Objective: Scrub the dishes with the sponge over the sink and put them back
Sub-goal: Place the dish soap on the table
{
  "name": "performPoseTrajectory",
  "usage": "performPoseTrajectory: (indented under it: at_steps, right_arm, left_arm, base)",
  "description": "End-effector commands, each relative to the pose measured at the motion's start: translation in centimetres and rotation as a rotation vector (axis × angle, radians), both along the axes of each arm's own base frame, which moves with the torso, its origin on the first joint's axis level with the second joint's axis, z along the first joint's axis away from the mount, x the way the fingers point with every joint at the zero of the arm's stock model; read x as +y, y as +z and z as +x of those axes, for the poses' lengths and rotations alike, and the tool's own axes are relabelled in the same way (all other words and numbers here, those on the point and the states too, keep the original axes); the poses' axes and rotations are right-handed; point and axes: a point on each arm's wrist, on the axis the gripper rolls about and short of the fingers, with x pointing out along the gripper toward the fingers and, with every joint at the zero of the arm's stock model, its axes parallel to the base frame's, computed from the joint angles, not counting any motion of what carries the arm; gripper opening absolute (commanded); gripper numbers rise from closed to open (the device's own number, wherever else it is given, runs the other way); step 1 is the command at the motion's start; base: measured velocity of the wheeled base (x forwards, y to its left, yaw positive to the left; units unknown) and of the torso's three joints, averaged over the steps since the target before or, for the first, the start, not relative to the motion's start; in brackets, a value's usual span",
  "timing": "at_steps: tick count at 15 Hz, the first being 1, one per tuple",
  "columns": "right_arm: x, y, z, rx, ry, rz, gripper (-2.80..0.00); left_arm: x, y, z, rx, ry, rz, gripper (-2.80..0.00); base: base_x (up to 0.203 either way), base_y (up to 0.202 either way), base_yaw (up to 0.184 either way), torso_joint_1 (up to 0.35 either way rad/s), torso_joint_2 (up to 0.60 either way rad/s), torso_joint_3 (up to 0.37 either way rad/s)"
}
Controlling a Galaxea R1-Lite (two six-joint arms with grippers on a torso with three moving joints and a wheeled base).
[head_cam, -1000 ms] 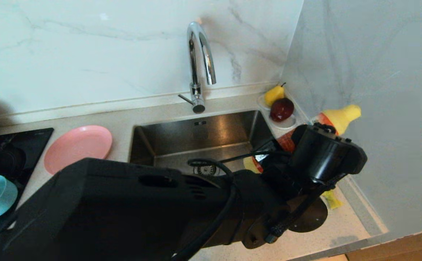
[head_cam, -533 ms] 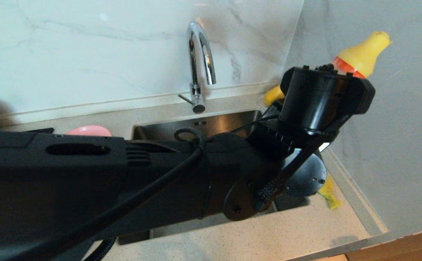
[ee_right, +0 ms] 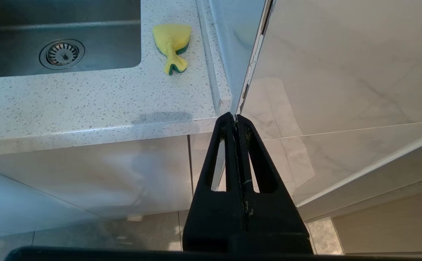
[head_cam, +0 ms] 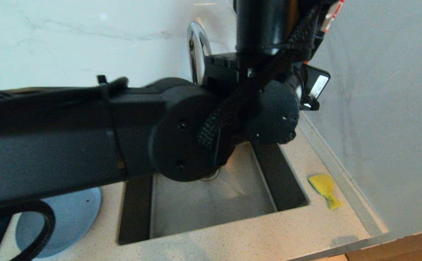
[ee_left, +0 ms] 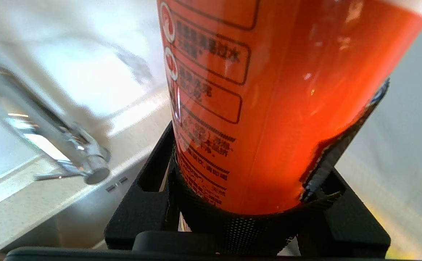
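Observation:
My left gripper (ee_left: 265, 145) is shut on an orange detergent bottle (ee_left: 276, 90), held upright high above the sink's far right corner. In the head view the left arm (head_cam: 160, 127) crosses the whole scene and its hand runs off the top edge. The sink (head_cam: 211, 203) is bare steel, with its drain strainer (ee_right: 62, 53) showing in the right wrist view. The yellow sponge (head_cam: 325, 190) with its green face lies on the counter right of the sink, also seen as the sponge (ee_right: 171, 45). A pale-blue plate (head_cam: 77, 214) lies on the counter left of the sink.
The chrome tap (head_cam: 196, 47) stands behind the sink, close to the raised arm. A grey wall (head_cam: 377, 108) bounds the counter on the right. My right gripper (ee_right: 235, 117) hangs shut above and just out past the counter's front edge (ee_right: 87, 130), off its right corner.
The left arm has lifted the orange bottle from the counter at the sink's right up past the top of the head view. The arm now covers the pink plate and the fruit.

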Motion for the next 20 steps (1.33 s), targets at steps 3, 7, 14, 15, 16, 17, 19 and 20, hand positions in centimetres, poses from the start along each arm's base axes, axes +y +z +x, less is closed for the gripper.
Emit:
performPoseTrajectory:
  at_steps: [3, 7, 14, 15, 16, 17, 19, 20]
  right_arm:
    - [0.0, 0.0, 0.0, -0.001, 0.0, -0.001, -2.8]
    - [0.0, 0.0, 0.0, -0.001, 0.0, -0.001, -2.8]
    - [0.0, 0.0, 0.0, -0.001, 0.0, -0.001, -2.8]
    - [0.0, 0.0, 0.0, -0.001, 0.0, -0.001, -2.8]
    - [0.0, 0.0, 0.0, -0.001, 0.0, -0.001, -2.8]
    - [0.0, 0.0, 0.0, 0.001, 0.0, -0.001, -2.8]
    - [0.0, 0.0, 0.0, -0.001, 0.0, -0.001, -2.8]
    - [0.0, 0.0, 0.0, -0.001, 0.0, -0.001, -2.8]
  left_arm:
    - [5.8, 5.9, -1.4, -0.067, 0.027, -0.158, -2.8]
    - [9.5, 8.3, -2.0, -0.092, 0.059, -0.232, -2.8]
    - [19.5, 10.6, -0.9, -0.148, 0.271, -0.316, -2.8]
    - [21.1, 10.6, -0.7, -0.159, 0.323, -0.313, -2.8]
    - [22.9, 10.6, -0.6, -0.169, 0.382, -0.31, -2.8]
    - [24.6, 10.5, -0.6, -0.178, 0.442, -0.305, -2.8]
    - [27.1, 9.3, -0.7, -0.164, 0.535, -0.284, -2.8]
    - [27.9, 8.8, -0.6, -0.16, 0.573, -0.288, -2.8]
  base:
    - [0.0, 0.0, 0.0, 0.0, 0.0, 0.0]
    - [0.0, 0.0, 0.0, 0.0, 0.0, 0.0]
    - [0.0, 0.0, 0.0, 0.0, 0.0, 0.0]
    - [0.0, 0.0, 0.0, 0.0, 0.0, 0.0]
    - [0.0, 0.0, 0.0, 0.0, 0.0, 0.0]
    - [0.0, 0.0, 0.0, 0.0, 0.0, 0.0]
    - [0.0, 0.0, 0.0, 0.0, 0.0, 0.0]
    - [0.0, 0.0, 0.0, 0.0, 0.0, 0.0]
